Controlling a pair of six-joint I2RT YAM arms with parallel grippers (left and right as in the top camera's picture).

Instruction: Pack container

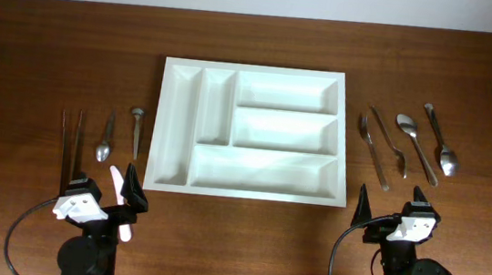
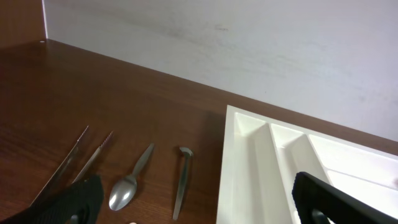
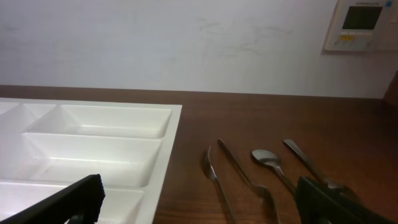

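Note:
The container (image 1: 261,171), a large white cutlery tray with five compartments, lies at the table's centre with nothing in it. It also shows in the left wrist view (image 2: 249,168) and the right wrist view (image 3: 93,149). My left gripper (image 1: 105,192) is open and empty near the front edge, left of the container; its fingers frame the left wrist view (image 2: 199,211). My right gripper (image 1: 392,208) is open and empty at the front right (image 3: 202,208). A small spoon (image 1: 105,138) and a metal utensil (image 1: 136,131) lie left of the container.
Two thin metal sticks (image 1: 70,142) lie at the far left. A pale pink utensil (image 1: 120,202) lies partly under my left gripper. Right of the container lie a fork (image 1: 374,151), a bent-handled utensil (image 1: 390,139) and two spoons (image 1: 414,146) (image 1: 440,140).

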